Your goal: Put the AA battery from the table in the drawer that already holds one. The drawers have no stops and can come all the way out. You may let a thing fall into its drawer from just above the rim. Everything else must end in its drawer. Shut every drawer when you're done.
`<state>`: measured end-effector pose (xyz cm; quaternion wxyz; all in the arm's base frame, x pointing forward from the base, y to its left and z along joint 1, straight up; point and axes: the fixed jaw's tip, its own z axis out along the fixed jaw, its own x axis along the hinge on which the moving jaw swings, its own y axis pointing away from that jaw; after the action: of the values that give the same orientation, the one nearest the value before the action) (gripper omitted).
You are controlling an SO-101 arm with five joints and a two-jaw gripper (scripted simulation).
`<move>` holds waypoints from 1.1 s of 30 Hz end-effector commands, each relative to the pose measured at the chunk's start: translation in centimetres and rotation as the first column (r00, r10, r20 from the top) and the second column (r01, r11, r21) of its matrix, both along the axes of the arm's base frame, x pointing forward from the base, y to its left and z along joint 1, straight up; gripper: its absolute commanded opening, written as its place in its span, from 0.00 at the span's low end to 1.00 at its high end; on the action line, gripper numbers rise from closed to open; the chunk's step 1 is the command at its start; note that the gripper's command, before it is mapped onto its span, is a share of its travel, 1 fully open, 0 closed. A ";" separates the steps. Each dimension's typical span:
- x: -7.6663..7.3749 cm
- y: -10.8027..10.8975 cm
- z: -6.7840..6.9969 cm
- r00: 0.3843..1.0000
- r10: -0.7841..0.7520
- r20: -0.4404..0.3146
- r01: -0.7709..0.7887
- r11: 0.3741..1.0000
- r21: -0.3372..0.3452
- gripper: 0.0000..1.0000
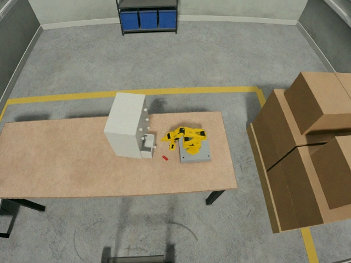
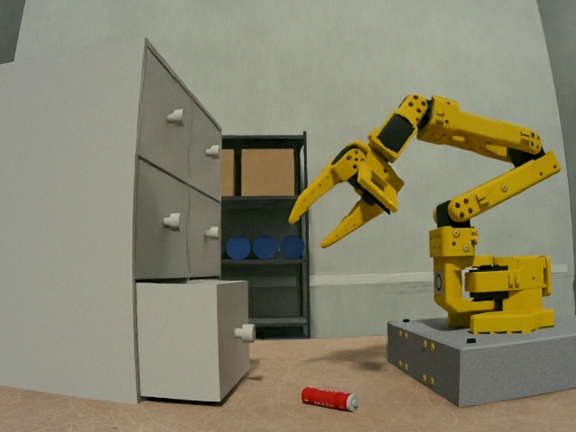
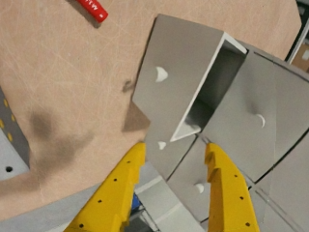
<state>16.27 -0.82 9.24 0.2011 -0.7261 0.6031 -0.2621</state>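
The AA battery (image 1: pixel 164 158) (image 2: pixel 329 399) (image 3: pixel 93 10), red with a pale end, lies on its side on the table between the cabinet and the robot base. The white cabinet (image 1: pixel 126 113) (image 2: pixel 69 209) has drawers with white knobs. The bottom drawer nearest the exterior camera (image 1: pixel 146 154) (image 2: pixel 179 339) (image 3: pixel 179 63) stands pulled out; no battery shows in the visible part of its inside. The other drawers look shut, their contents hidden. My gripper (image 1: pixel 166 143) (image 2: pixel 308 232) (image 3: pixel 176 145) is partly open and empty, high above the table, in front of the cabinet.
The grey robot base (image 1: pixel 195 158) (image 2: pixel 427 357) stands to the right of the battery. The open drawer's knob (image 1: pixel 154 147) (image 2: pixel 245 332) (image 3: pixel 161 73) sticks out toward the robot. The table's far edge (image 1: pixel 127 195) lies beyond the battery. A shelf (image 2: pixel 263 199) stands in the background.
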 end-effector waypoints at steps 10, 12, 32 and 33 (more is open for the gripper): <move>0.2 0.1 0.3 0.974 0.225 -0.003 -0.222 0.960 -0.169 0.21; 0.2 0.1 0.3 0.965 0.262 -0.012 -0.259 0.945 -0.199 0.21; 0.4 0.1 0.5 0.818 0.560 -0.132 -0.555 0.709 -0.434 0.21; 0.4 0.1 0.5 0.807 0.574 -0.141 -0.569 0.691 -0.445 0.21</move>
<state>16.53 -0.93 9.45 0.1014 -0.8932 0.3043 -0.3151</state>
